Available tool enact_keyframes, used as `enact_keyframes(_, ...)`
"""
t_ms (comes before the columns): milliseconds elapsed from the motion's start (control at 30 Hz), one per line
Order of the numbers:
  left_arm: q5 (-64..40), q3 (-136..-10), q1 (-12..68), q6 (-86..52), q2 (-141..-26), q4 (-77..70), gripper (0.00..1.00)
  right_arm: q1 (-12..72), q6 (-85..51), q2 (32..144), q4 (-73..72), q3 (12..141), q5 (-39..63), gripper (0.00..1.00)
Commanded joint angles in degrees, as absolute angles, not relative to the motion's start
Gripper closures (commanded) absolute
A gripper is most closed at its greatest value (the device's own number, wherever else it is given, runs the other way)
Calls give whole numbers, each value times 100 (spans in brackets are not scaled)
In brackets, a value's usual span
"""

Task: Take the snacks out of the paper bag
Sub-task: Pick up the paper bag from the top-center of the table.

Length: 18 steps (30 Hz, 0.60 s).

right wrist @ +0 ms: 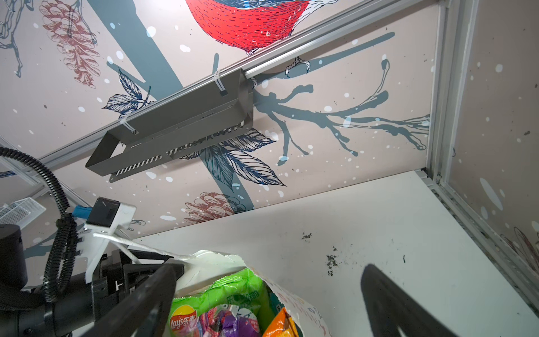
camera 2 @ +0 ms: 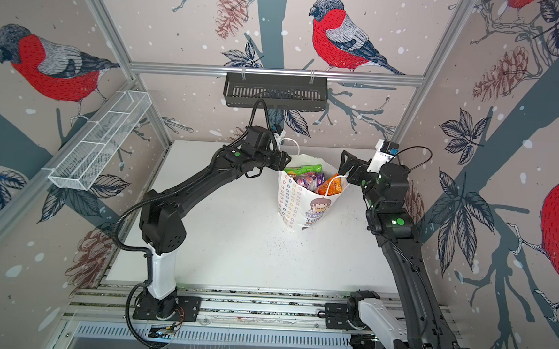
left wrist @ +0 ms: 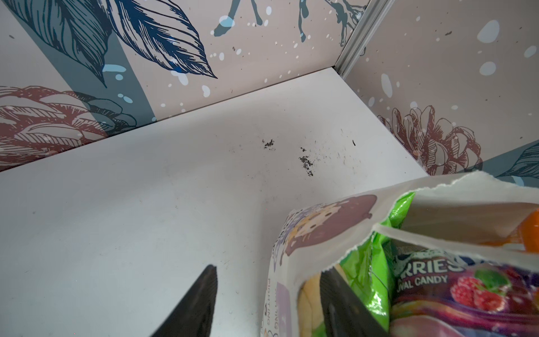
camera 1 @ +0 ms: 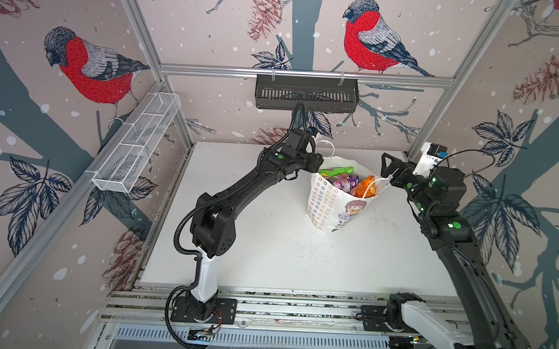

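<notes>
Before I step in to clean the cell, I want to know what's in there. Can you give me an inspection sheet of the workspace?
Surface: white table, scuffed and speckled.
Job's things: paper bag upright toward the back; snacks all inside it, with green, purple and orange packets showing.
Clutter: dark crumbs scattered around the bag.
Grippers: left gripper open, one finger inside the bag, one outside; right gripper wide open beside the rim, empty.
Cables: black conduit along the left arm; black cable loop above its wrist.
Surroundings: black tray and white mesh basket on rails; bird wallpaper.
</notes>
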State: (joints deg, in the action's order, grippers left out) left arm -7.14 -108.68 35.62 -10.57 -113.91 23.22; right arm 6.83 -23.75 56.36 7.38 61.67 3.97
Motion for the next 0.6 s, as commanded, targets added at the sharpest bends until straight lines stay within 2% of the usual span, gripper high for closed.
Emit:
enact_keyframes(0,-585,-10919,3616,-871,-11384,2627,49,653,-2288,5642,533,6131,324,0)
enact_keyframes(133,-503,-10902,3681,-800,-11373,2606,76,615,-2329,5638,457,6052,312,0)
enact_keyframes(200,-453,-10898,3691,-802,-11382,2580,82,589,-2354,5634,447,6032,329,0)
enact_keyframes(267,-440,-10881,3691,-806,-11380,2541,96,580,-2355,5625,448,6029,326,0)
enact_keyframes(300,-448,-10881,3691,-808,-11373,2524,100,572,-2355,5608,444,6029,321,0)
enact_keyframes(567,-232,-10665,3700,-864,-11111,2134,100,563,-2408,5515,417,5942,309,0)
